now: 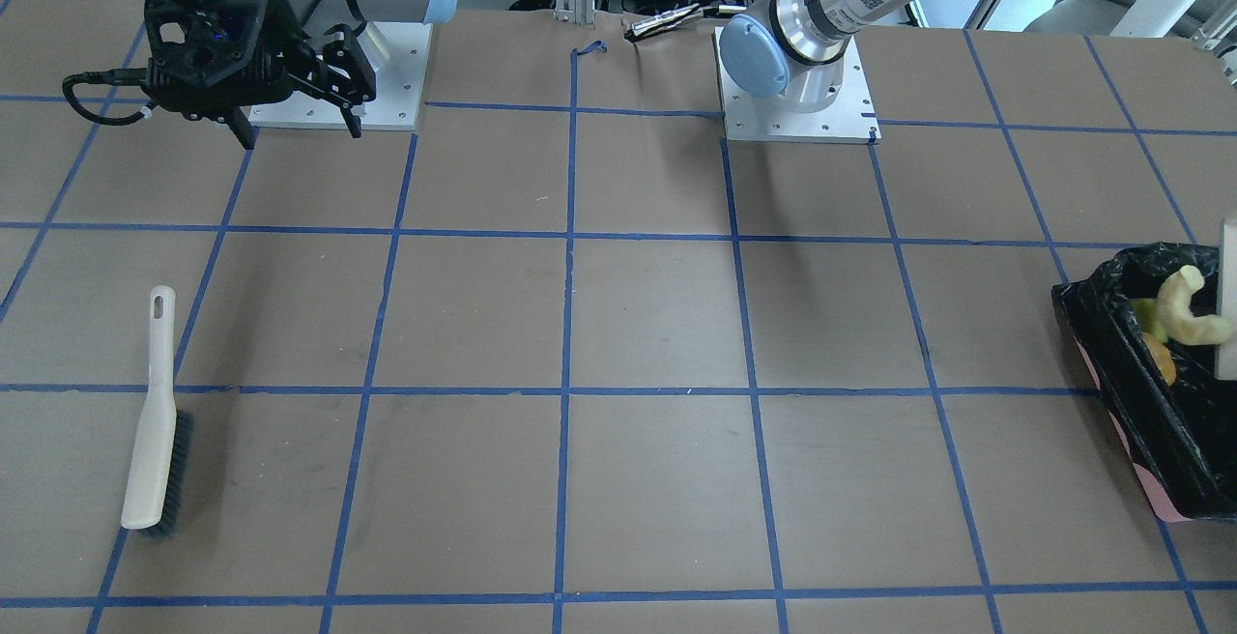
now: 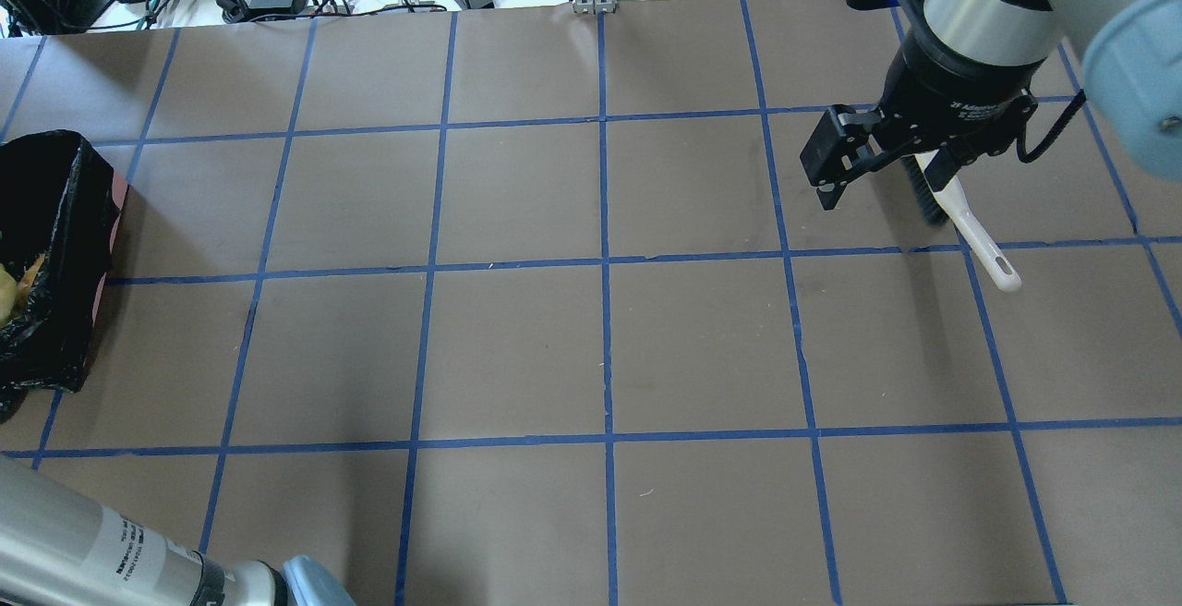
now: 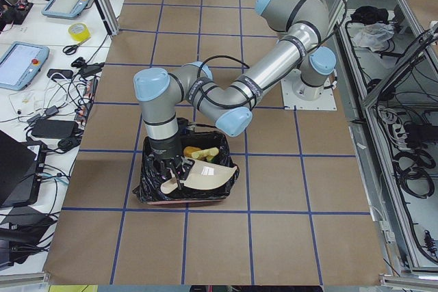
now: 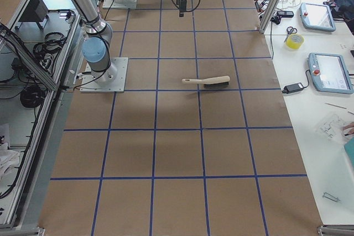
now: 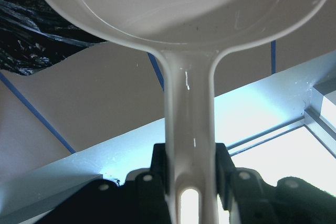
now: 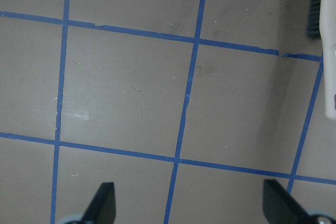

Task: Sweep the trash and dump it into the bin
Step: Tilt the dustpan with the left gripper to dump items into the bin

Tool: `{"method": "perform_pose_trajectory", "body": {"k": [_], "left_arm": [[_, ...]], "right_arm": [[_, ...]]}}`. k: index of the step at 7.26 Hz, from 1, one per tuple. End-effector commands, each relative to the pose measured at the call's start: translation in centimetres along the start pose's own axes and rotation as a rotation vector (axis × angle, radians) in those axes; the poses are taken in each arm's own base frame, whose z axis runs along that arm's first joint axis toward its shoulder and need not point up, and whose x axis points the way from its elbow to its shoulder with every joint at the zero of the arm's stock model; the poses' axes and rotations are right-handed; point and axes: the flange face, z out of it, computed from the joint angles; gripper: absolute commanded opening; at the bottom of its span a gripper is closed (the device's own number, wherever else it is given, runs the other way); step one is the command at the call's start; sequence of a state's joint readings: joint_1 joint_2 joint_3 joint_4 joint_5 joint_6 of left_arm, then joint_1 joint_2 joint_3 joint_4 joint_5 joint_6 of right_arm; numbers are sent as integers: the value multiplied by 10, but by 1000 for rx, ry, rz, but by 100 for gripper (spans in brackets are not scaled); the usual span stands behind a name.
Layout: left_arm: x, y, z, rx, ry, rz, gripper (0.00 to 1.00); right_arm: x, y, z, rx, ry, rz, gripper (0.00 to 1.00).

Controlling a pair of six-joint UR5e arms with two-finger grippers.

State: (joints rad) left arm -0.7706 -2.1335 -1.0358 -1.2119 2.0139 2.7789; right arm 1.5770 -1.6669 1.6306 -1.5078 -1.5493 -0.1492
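Exterior front-facing view shows the brown table (image 1: 657,325), gridded with blue tape, and the bin (image 1: 1160,441) at its edge on the robot's left. The left arm (image 3: 274,66) bends down over the bin, while the right arm (image 2: 988,24) hangs over the end of the table far from the bin. The bin's black bag is crinkled over a pink wall. The beige dustpan (image 3: 205,177) is tilted above the bin's rim, with its scoop low over the bag. The brush (image 1: 155,421) lies flat on the table, well apart from the bin, bristles on the side nearer the bin. The left gripper (image 5: 190,156) is clamped on the dustpan's handle, directly above the bin. The right gripper (image 1: 295,127) is spread wide and empty, high above the table and farthest from the bin. All the trash is within the bin's rim: the pale croissant piece (image 1: 1193,310) curls beside the dustpan's edge, the green-and-yellow sponge (image 1: 1147,313) sits just behind it, and the golden-brown lump (image 1: 1160,360) lies just below them
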Motion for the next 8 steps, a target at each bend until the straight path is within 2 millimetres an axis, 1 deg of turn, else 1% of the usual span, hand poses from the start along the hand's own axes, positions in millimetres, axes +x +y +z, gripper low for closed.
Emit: {"method": "perform_pose_trajectory", "body": {"k": [1,2,3,5,6,8], "left_arm": [[-2,-1,-3,0,-12,6,0],[-1,0,-3,24,-56,8,0],[-5,-2,-5,62,-113,15,0],[-7,-4,-25,133,-181,32,0],[-8,-6,-38,212,-224,39,0],[-21,-18,-49,334,-282,18,0]], "right_arm": [[0,-1,0,2,0,-3,100],[1,-1,0,7,1,6,100],[7,-3,0,12,1,20,100],[26,-5,-2,14,-1,69,100],[27,-5,-2,16,1,66,100],[27,-5,-2,13,1,69,100]]}}
